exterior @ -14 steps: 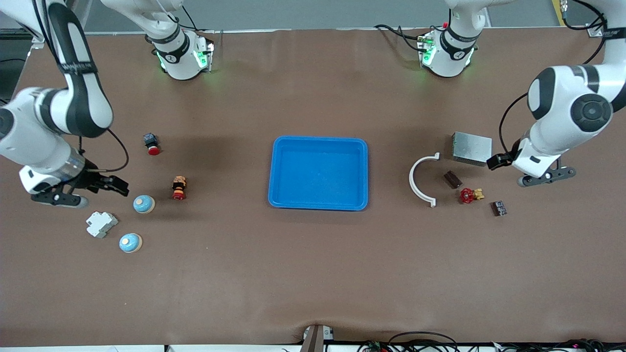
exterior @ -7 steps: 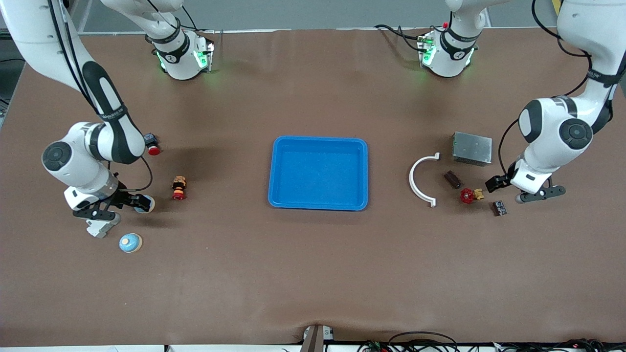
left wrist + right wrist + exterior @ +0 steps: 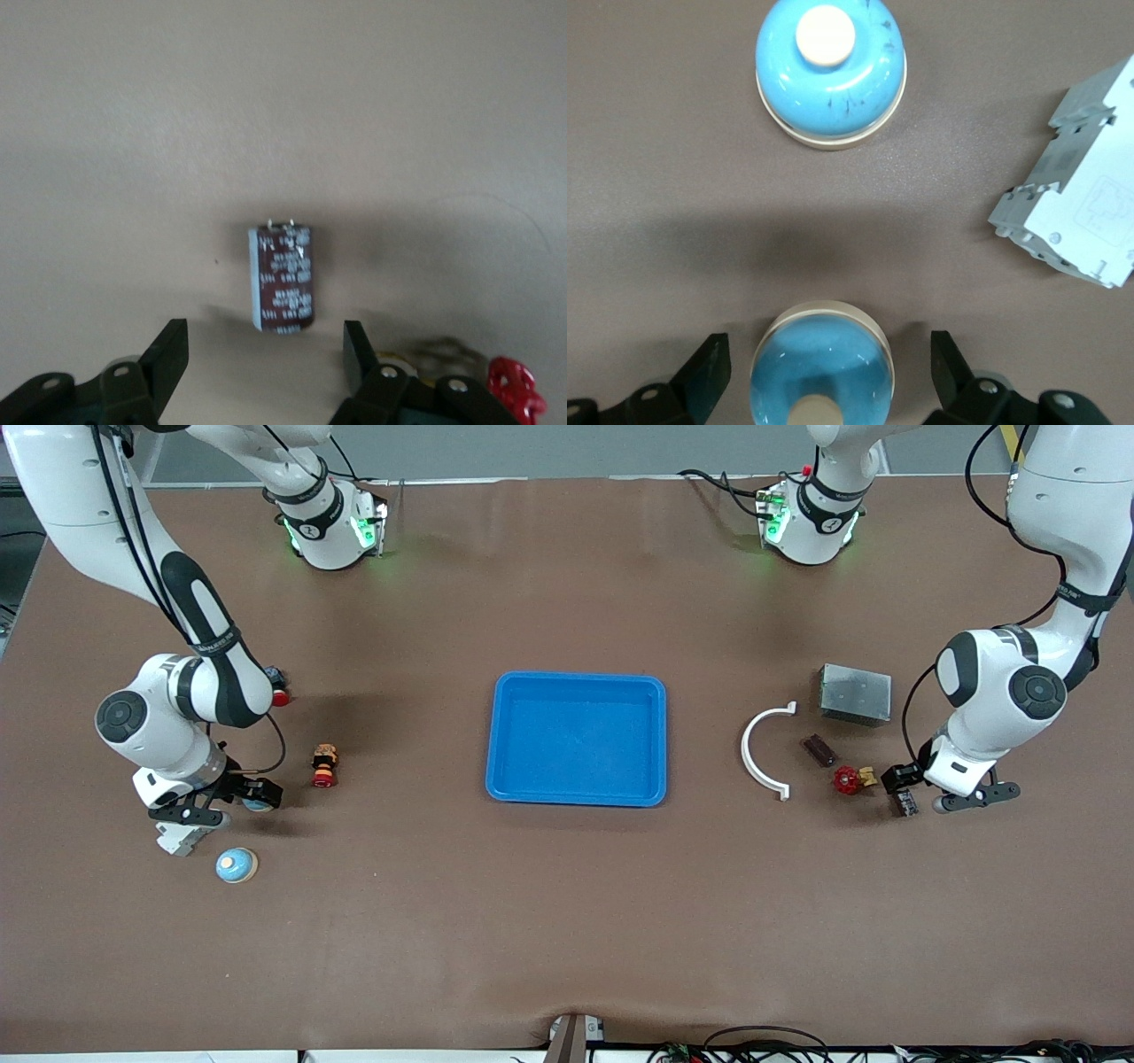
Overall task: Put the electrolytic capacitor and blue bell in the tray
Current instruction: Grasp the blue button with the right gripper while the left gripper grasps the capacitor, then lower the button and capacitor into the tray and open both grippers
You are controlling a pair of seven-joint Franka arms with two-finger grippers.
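Both grabs lined up. Left end effector (image 3: 266, 354) open astride the capacitor (image 3: 282, 279) lying on the table (image 3: 567, 921); right end effector (image 3: 824, 372) open around a blue bell (image 3: 821, 365). Next: close, lift, carry both to the empty tray (image 3: 656, 691).

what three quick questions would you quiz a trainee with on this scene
1. True or false: something already lies in the tray.
2. The left gripper is lined up on which thing? A. capacitor B. red valve C. grey box
3. Short answer: what sits between the open fingers of the right gripper?

Key: 1 false; 2 A; 3 a blue bell.
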